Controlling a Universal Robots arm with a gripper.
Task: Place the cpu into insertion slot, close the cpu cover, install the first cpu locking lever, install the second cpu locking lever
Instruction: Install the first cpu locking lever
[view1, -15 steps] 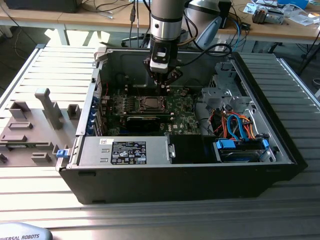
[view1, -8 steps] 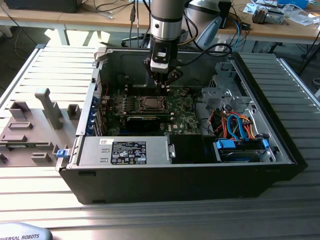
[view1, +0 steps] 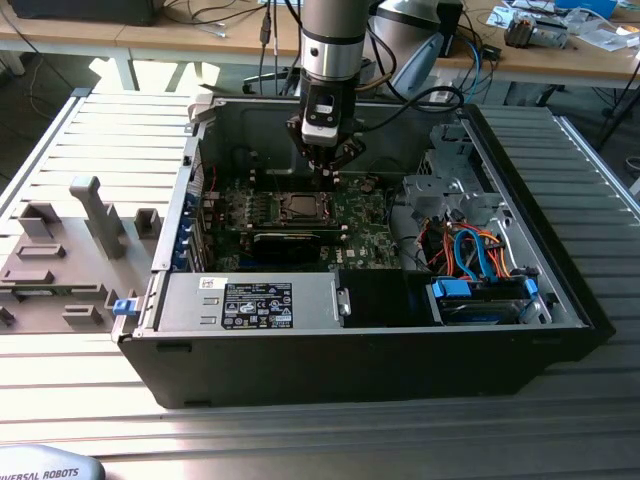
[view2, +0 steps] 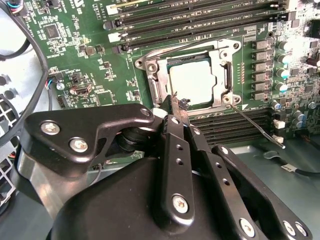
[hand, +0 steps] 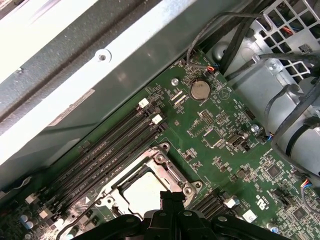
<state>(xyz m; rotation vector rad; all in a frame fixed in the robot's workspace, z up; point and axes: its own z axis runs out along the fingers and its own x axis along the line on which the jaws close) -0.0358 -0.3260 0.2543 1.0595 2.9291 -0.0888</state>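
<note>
Second wrist view: cpu (view2: 194, 82) seated in insertion slot (view2: 187, 61), cpu cover (view2: 224, 75) down flat, pinning it. My end effector (view2: 178, 104) is pinched narrow, holding nothing, tip at cover's edge. Locking lever (view2: 257, 127) juts beside cover, prob. unlatched.

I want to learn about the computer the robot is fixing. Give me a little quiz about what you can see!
1. True or false: the cpu cover lies flat over the cpu.
2. Pick one. The end effector is nearest to: A) the edge of the cpu cover, B) a screwdriver, C) a toy car.
3. Fill the gap: the circuit board around the cpu is coloured ____.

Key: 1 true; 2 A; 3 green.
</note>
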